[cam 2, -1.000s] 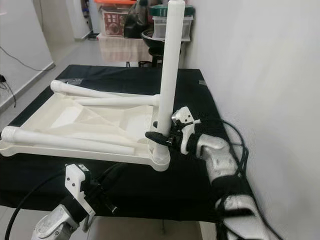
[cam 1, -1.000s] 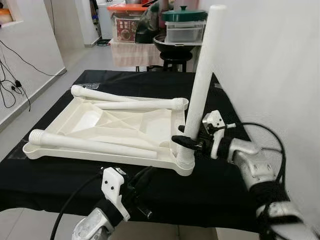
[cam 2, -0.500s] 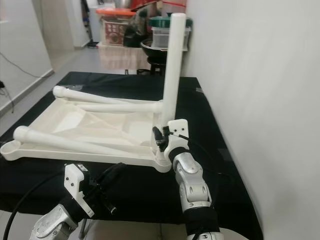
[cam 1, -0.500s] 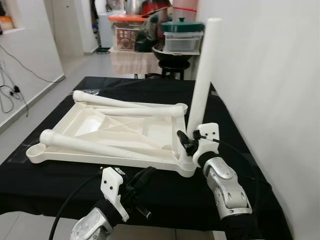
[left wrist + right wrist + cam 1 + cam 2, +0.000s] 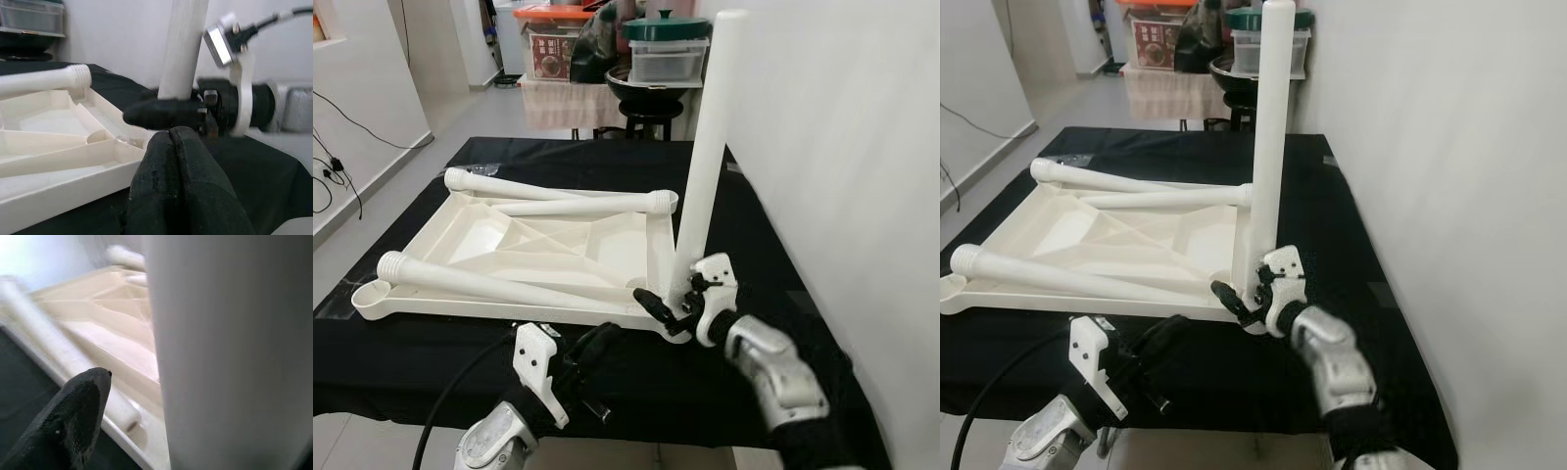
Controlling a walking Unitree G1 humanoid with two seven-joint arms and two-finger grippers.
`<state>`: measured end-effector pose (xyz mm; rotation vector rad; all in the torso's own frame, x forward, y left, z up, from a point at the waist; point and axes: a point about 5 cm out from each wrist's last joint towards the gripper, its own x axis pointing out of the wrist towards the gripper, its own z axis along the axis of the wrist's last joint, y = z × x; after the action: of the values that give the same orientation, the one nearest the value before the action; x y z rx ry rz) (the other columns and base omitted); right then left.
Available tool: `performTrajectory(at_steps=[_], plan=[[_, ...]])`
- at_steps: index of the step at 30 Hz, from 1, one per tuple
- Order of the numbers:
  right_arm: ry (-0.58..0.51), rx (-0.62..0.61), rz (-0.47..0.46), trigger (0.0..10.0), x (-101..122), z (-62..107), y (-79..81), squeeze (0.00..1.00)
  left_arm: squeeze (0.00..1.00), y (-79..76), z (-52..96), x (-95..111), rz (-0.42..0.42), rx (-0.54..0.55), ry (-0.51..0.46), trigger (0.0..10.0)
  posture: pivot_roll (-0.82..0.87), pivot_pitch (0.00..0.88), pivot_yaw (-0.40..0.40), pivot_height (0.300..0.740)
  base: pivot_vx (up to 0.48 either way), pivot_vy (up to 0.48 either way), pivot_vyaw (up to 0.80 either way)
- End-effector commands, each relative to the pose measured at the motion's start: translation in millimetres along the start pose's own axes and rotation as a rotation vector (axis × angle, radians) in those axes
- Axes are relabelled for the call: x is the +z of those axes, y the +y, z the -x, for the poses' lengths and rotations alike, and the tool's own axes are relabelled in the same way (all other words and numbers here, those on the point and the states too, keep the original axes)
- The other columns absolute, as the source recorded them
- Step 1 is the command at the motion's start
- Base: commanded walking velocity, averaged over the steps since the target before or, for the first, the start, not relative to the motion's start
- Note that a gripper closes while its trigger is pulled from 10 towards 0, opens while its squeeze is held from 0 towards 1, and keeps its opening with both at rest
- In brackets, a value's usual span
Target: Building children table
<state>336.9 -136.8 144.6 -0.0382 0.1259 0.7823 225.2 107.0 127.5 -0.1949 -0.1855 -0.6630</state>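
Black cloth (image 5: 773, 245); table leg (image 5: 705, 157) upright.

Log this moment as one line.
right gripper: at upright leg base | left gripper: idle, shut | tabletop: upside down | three legs loose

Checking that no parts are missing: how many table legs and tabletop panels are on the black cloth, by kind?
Upright leg in its corner socket: 1
Legs lying loose on the panel: 3
Upturned tabletop panel: 1
Total: 5
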Motion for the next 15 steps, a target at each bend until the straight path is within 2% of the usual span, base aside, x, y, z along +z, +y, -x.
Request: performTrajectory(at_steps=[1,2,8,9,10,11,12,15], plan=[[-0.02,0.089,0.01,10.0,3,-4.8,6.1,0.0,0.0,0.5,1.3,-4,0.008,0.008,0.017,10.0,0.06,0.0,-0.052,0.74,0.0,0.0,0.0],[-0.018,0.153,0.037,10.0,12,-3.2,-2.2,0.0,0.0,0.5,0.6,-5,0.008,0.008,0.018,10.0,0.06,0.0,-0.056,0.74,0.0,0.0,0.0],[-0.032,0.232,0.053,10.0,26,-2.3,-13.9,0.0,0.0,0.7,0.0,-6,0.009,0.007,0.021,10.0,0.07,0.0,-0.057,0.74,0.0,0.0,0.0],[-0.031,0.256,0.057,8.5,29,-2.4,-16.0,0.0,0.0,0.7,-0.1,-6,0.01,0.006,0.021,10.0,0.07,0.0,-0.059,0.74,0.0,0.0,0.0],[-0.036,0.282,0.045,2.0,32,-2.3,-17.6,0.0,0.0,0.4,-0.4,-7,0.012,0.005,0.022,10.0,0.07,0.0,-0.06,0.74,0.0,0.0,0.0],[-0.036,0.282,0.045,2.0,32,-2.3,-17.6,0.0,0.0,0.4,-0.4,-7,0.012,0.005,0.022,10.0,0.07,0.0,-0.06,0.74,0.0,0.0,0.0],[-0.035,0.294,0.044,0.0,34,-2.2,-19.5,0.0,0.0,0.1,-0.7,-7,0.012,0.005,0.022,10.0,0.08,0.0,-0.063,0.74,0.0,0.0,0.0],[-0.031,0.31,0.044,0.0,34,-1.5,-21.9,0.0,0.0,-0.5,-1.1,-7,0.013,0.004,0.022,10.0,0.08,0.0,-0.063,0.74,0.0,0.0,0.0]])
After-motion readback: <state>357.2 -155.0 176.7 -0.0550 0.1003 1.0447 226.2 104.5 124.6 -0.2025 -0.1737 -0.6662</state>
